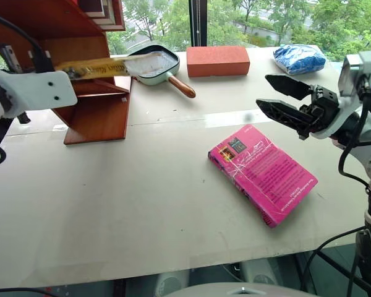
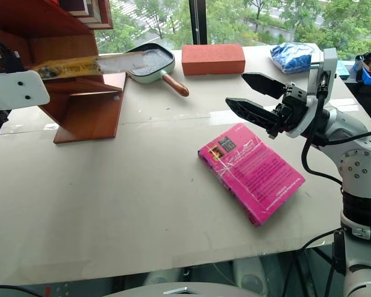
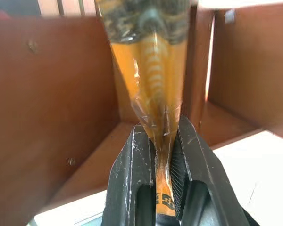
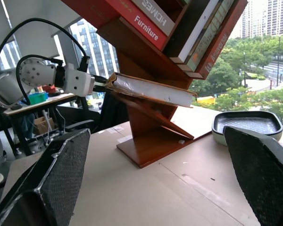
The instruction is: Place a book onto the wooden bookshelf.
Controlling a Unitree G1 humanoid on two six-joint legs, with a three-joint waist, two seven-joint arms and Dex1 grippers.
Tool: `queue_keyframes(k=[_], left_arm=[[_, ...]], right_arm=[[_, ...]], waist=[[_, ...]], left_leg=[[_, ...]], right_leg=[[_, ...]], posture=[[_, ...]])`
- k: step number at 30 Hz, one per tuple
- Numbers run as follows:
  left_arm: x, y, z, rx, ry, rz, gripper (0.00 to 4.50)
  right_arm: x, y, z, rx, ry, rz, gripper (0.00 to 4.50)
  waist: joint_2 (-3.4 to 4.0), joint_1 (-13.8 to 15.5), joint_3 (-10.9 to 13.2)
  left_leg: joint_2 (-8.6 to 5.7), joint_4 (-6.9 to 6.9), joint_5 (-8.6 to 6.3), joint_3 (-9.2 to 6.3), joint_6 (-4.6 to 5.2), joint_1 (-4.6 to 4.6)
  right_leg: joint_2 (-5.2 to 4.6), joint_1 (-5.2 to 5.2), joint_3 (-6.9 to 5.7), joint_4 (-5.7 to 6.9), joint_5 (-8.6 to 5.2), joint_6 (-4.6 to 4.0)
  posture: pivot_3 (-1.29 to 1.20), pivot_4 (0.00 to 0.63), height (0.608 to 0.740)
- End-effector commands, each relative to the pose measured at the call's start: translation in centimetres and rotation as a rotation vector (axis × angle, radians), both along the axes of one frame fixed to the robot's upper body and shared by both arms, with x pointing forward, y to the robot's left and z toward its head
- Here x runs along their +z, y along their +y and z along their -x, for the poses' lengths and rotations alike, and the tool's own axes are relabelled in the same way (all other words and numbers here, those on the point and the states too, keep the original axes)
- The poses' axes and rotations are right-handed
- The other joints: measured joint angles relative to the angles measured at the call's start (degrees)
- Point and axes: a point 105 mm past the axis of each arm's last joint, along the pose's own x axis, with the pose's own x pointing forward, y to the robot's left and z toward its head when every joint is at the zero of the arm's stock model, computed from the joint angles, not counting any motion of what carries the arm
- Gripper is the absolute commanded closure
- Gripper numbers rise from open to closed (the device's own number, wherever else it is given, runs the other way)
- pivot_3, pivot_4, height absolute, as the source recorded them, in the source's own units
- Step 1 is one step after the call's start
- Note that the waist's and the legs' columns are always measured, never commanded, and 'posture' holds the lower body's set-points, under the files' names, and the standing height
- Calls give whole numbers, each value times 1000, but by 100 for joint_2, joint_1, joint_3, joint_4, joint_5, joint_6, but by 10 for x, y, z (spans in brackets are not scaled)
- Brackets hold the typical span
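Note:
My left gripper (image 3: 162, 143) is shut on the spine edge of the yellow-orange book (image 1: 105, 67). The book lies nearly level in the air beside the wooden bookshelf (image 1: 99, 114), just above its lower slanted shelf. In the right wrist view the book (image 4: 151, 92) shows its white page edge against the shelf's (image 4: 148, 141) angled panels; I cannot tell whether it touches the wood. My right gripper (image 1: 263, 91) hangs open above the table's right side, pointing left, with nothing between its fingers.
A bright pink book (image 1: 263, 172) lies flat on the white table (image 1: 142, 204), under the right gripper. At the back stand a green pan with a wooden handle (image 1: 156, 67), a red brick-like block (image 1: 217, 60) and a blue bag (image 1: 300, 59). Books (image 4: 198, 33) fill the upper shelf.

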Motion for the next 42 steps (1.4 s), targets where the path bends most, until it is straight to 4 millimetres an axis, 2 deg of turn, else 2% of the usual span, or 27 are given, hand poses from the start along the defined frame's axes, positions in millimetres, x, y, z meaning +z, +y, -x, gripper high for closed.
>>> queue_keyframes(k=[1, 6, 13, 23, 26, 29, 30, 32, 33, 34, 36, 37, 42], left_arm=[[24, 13, 5, 54, -83, -62, 4451], [20, 25, 1, 107, -57, -82, 4451], [19, 23, -4, 114, -34, -122, 4451], [28, 38, 5, 237, -59, -96, 4451], [24, 42, 10, 279, -34, -83, 4451], [20, 42, 14, 296, -19, -69, 3229], [20, 42, 14, 299, -19, -66, 2625], [20, 42, 16, 305, -21, -62, 1861], [21, 42, 17, 310, -24, -62, 1212], [22, 42, 19, 315, -28, -61, 987], [23, 42, 21, 324, -36, -55, 197], [24, 42, 23, 327, -39, -42, 84], [28, 35, 38, 321, -54, 103, 84]], right_arm=[[16, 2, 6, -20, -85, 6, 0], [17, 8, 4, -71, -104, 17, 0], [17, 12, 7, -85, -106, 19, 0], [14, 13, 5, -103, -105, 15, 0], [15, 14, 4, -101, -108, 13, 0], [16, 15, 3, -99, -113, 9, 0], [15, 16, 2, -98, -114, 8, 0], [15, 16, 2, -96, -115, 8, 0], [15, 16, 1, -96, -116, 8, 0], [15, 16, 1, -95, -116, 7, 0], [15, 16, 0, -94, -117, 7, 0], [15, 16, -1, -92, -117, 7, 0], [13, 14, -2, -91, -118, 8, 0]], waist=[[0, -3, 0], [0, -5, 0], [0, -11, 0], [0, -127, 0], [0, -148, 0], [0, -162, 0], [0, -161, 0], [0, -145, 0], [0, -138, 0], [0, -131, 0], [0, -129, 0], [0, -128, 0], [0, -133, 0]], left_leg=[[0, 0, 0, 0, 0, 0], [-1, 0, 0, 3, 0, -1], [-1, 0, 0, 3, 0, -1], [-2, 1, 0, 2, 0, -2], [-1, 1, 0, 6, 0, -2], [2, 1, 0, 14, 0, -1], [4, 1, 0, 16, 0, -2], [4, 1, 0, 15, 0, -1], [4, 2, 0, 13, 0, -1], [5, 3, 0, 13, 0, -1], [5, 9, 0, 13, 0, -1], [5, 12, 0, 13, 0, -1], [5, 22, 0, 15, 0, -4]], right_leg=[[0, 0, 0, 0, 0, 0], [-1, -1, 2, 0, 0, 0], [-1, -1, 3, 1, 0, -1], [1, -3, 3, 8, 0, 0], [3, -7, 8, 10, 0, -1], [10, -15, 19, 17, 0, -1], [13, -18, 21, 19, 0, -1], [13, -19, 21, 22, 0, -1], [14, -19, 21, 24, 0, -1], [15, -19, 21, 24, 0, -1], [15, -18, 21, 27, 0, -1], [15, -18, 21, 29, 0, -1], [15, -18, 23, 34, 1, -1]], posture=[[0, 150, 740], [0, 150, 740], [0, 150, 740], [0, 150, 740], [0, 150, 740], [0, 150, 740], [0, 150, 740], [0, 150, 740], [0, 150, 740], [0, 150, 740], [0, 150, 740], [0, 150, 740], [0, 150, 740]])
